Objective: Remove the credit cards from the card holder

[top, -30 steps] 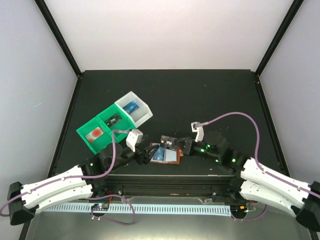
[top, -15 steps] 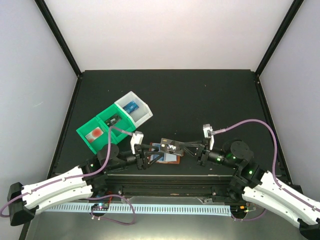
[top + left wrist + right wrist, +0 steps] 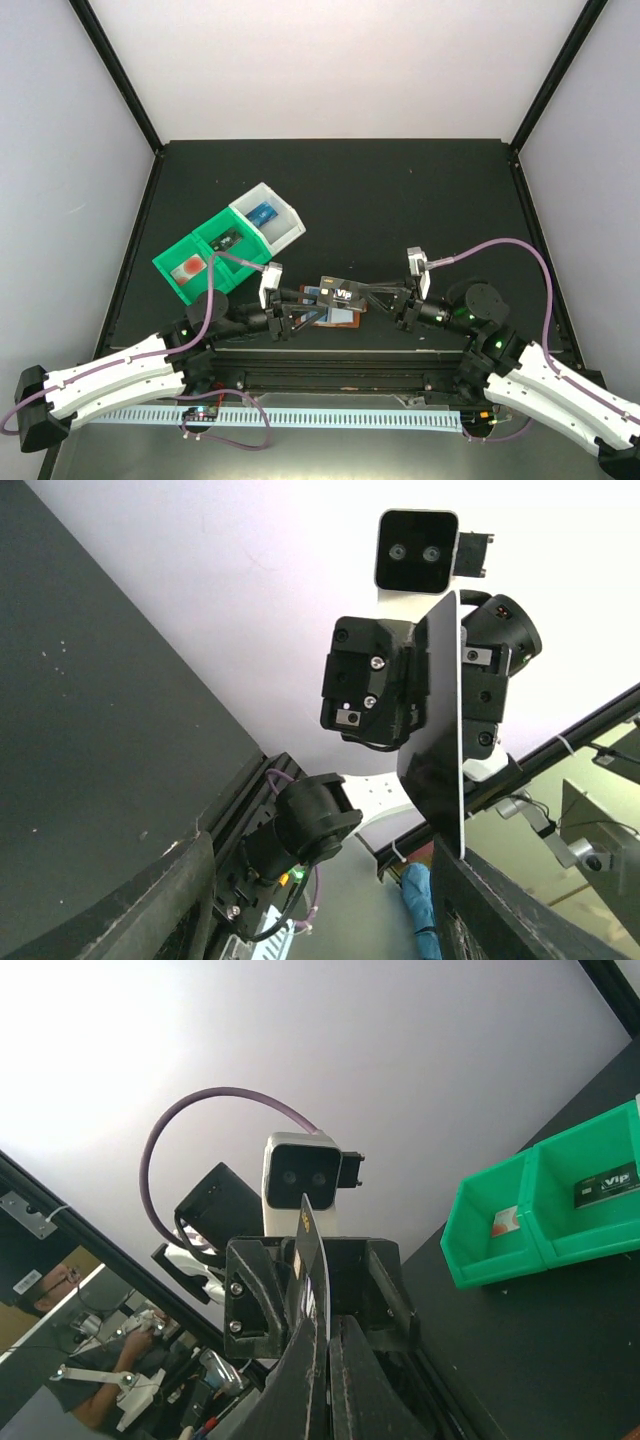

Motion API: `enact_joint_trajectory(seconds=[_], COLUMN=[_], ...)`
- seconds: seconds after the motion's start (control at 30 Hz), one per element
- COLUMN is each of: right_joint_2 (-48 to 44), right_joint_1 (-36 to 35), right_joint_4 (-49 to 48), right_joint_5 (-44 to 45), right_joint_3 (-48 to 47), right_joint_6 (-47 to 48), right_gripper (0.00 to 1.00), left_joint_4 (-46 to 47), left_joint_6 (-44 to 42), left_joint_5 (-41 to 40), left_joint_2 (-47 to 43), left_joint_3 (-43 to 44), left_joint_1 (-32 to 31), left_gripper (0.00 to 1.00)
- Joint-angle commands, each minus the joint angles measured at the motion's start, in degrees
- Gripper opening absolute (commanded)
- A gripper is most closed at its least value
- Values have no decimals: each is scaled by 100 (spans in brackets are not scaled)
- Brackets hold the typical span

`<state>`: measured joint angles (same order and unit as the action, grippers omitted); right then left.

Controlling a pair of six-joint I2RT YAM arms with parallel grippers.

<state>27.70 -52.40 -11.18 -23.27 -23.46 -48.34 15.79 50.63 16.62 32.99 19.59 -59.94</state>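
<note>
Dark card (image 3: 338, 292) pinched edge-on in right claw (image 3: 373, 294), off the desk (image 3: 400, 200) | left claw (image 3: 302, 302) spread wide, empty, facing it | brown card holder (image 3: 346, 318) lying beneath, between both claws.

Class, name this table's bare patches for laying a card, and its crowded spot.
Bare: behind the bin tray to the back wall; the far right, beyond the right tool. Crowded: near centre, where the left tool faces it over the card holder.

I read "Vip" on dark card (image 3: 341, 292), near centre; also on 2nd card (image 3: 606, 1184) in green bin (image 3: 500, 1260), left.
</note>
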Motion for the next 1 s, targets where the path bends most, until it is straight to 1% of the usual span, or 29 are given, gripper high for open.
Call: enact_joint_trajectory(seconds=[0.0, 0.2, 0.3, 0.43, 0.57, 0.63, 0.8, 0.97], right_joint_2=[-40, -395, -592, -680, -538, -415, -200, -193], right_joint_1=[-16, -15, -15, -18, -16, -16, -11, -16], right_joint_4=[103, 490, 432, 385, 155, 22, -321, -307], right_joint_5=[-112, 498, 638, 659, 394, 236, 2, 66], right_joint_3=[123, 159, 262, 357, 438, 464, 532, 586], right_joint_6=[-92, -366, -534, -653, -696, -721, -837, -846], right_gripper=[1, 1, 1, 1, 1, 1, 1, 1], left_joint_4=[507, 380, 347, 294, 540, 692, 768, 808], left_joint_6=[130, 40, -9, -116, -74, -35, 2, 32], left_joint_5=[111, 90, 81, 28, 133, 211, 225, 137], left_joint_2=[-37, -13, 12, 105, 264, 335, 377, 279], left_joint_3=[33, 14, -16, -17, 15, 18, -3, -114], left_joint_1=[44, 44, 44, 44, 44, 44, 44, 53], left_gripper=[62, 63, 63, 64, 62, 57, 36, 5])
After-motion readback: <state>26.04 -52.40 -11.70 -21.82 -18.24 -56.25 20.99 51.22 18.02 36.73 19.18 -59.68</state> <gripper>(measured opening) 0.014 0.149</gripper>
